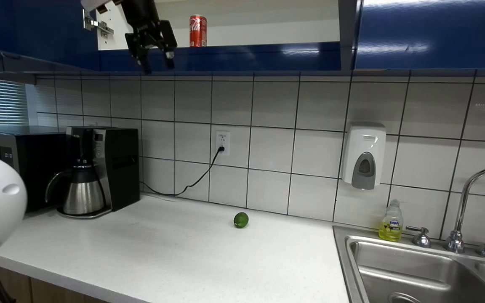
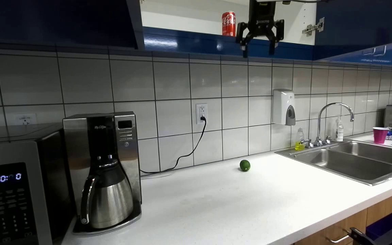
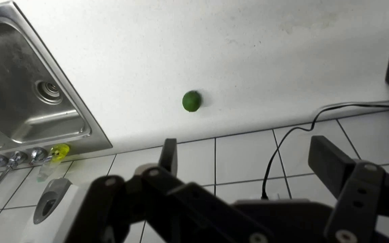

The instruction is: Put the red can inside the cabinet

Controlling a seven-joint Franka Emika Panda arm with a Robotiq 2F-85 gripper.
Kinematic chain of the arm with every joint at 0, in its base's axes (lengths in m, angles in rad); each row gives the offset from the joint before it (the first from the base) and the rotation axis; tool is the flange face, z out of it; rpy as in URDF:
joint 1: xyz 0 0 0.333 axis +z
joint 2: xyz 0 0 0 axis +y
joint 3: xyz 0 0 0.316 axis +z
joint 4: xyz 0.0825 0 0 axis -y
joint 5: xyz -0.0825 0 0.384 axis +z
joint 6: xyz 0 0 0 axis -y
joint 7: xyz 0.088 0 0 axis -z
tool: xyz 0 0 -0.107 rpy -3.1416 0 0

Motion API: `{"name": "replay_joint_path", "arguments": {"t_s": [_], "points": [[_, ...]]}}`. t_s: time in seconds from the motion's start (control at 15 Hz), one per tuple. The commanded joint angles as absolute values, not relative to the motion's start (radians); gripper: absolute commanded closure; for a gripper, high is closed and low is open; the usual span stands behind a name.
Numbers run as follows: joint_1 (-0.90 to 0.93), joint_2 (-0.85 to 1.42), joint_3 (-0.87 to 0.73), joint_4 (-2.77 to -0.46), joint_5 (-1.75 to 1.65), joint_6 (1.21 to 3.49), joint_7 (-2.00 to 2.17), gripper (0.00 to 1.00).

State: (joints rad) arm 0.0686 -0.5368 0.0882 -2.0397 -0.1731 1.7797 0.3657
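A red can stood upright inside a blue cabinet, behind the front edge, which hid the can's base. The cabinet's door was swung open, showing the pale inside. A black gripper hung pointing down in front of the cabinet, apart from the can and to one side of it in both exterior views. Its jaws were unclenched, spread wide; in the wrist view, the tiled wall showed between them. Below, a green lime lay on a white counter, near the wall. Toward one end of the counter, a coffee maker with a steel pot stood just beside a microwave. Toward the other, a steel sink was set into the counter, with a tap and a bottle of yellow liquid at its back edge. A white dispenser was fixed to the wall above the counter. In an exterior view, a pink cup stood beyond the sink.
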Motion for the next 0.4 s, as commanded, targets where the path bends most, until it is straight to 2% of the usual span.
{"name": "replay_joint_path", "arguments": {"t_s": [0.0, 0.07, 0.33], "points": [[0.053, -0.656, 0.086, -2.27, -0.144, 1.877, 0.324, 0.0], [0.037, -0.582, 0.109, -2.159, -0.153, 1.829, 0.351, 0.0], [0.034, -0.591, 0.113, -2.184, -0.154, 1.84, 0.352, 0.0]]}}
